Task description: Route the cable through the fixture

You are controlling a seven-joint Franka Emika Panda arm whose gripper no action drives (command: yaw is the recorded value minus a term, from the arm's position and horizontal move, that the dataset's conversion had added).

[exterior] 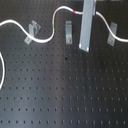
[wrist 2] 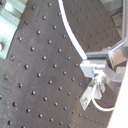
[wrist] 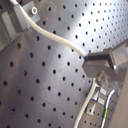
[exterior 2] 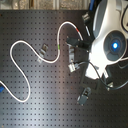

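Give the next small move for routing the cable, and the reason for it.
Probably lower the cable slightly into the middle clip. In the first exterior view it already lies by the left clip, but near the red band it passes above the middle clip, seemingly unseated. The gripper's hold is unclear.

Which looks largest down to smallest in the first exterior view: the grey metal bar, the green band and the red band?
1. Grey metal bar, by far the largest.
2. Red band and green band: both tiny and blurred, too alike to rank.
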